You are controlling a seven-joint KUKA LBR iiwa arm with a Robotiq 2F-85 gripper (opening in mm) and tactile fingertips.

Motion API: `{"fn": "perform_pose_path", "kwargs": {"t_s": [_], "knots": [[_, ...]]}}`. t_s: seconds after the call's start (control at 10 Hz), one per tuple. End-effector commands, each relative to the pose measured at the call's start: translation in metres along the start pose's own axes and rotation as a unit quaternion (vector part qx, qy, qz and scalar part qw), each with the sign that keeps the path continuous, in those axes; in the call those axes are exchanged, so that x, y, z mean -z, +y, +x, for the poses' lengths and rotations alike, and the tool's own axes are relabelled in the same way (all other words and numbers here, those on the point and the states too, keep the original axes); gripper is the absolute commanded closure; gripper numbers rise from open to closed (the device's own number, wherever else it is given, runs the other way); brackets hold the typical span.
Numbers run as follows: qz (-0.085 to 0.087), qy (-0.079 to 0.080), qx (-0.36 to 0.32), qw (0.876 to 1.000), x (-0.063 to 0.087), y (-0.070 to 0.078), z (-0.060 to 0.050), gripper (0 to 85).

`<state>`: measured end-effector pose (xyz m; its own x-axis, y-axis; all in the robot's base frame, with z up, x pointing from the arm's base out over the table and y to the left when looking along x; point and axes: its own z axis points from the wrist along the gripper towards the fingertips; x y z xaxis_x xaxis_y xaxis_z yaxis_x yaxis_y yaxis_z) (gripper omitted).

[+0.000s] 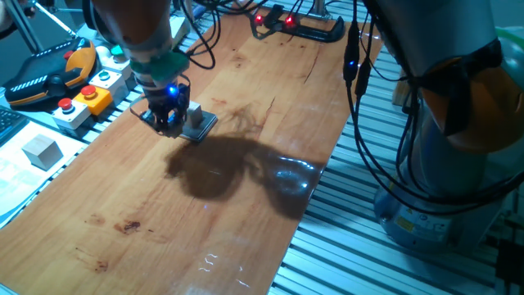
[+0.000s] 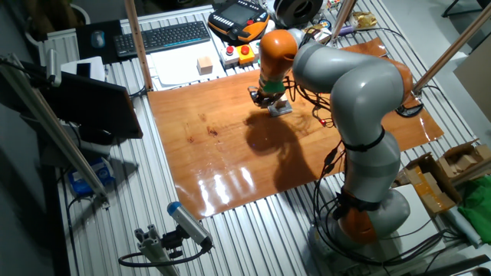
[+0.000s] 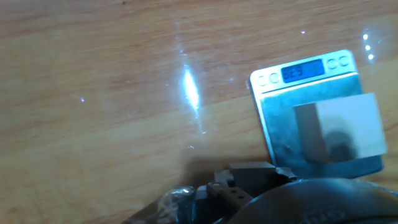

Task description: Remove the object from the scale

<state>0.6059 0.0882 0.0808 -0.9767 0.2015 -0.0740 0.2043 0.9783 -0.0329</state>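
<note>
The gripper (image 1: 169, 117) hangs low over the desk (image 1: 229, 205), just beside the scale (image 1: 199, 124); whether its jaws are open, I cannot tell. The hand view shows the scale's lit blue display (image 3: 303, 71) and the grey cube (image 3: 339, 129) resting on its plate. A second cube (image 1: 42, 150) lies off the desk.

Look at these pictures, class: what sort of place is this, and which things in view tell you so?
Most likely a robotics lab bench, not a home or shop. A large robot arm reaches over a wooden table set on slotted aluminium rails, with a keyboard, button boxes and loose cables nearby.
</note>
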Motion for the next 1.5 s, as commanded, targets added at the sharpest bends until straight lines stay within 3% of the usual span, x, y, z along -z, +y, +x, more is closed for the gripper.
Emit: {"fn": "perform_pose_path", "kwargs": {"t_s": [0.0,0.4,1.4], "knots": [[-0.002,-0.002,-0.002,1.000,-0.007,0.003,0.000,84.3],[-0.005,-0.001,-0.009,1.000,-0.027,0.010,0.003,84.3],[-0.016,-0.005,-0.016,1.000,-0.041,0.014,0.006,84.3]]}}
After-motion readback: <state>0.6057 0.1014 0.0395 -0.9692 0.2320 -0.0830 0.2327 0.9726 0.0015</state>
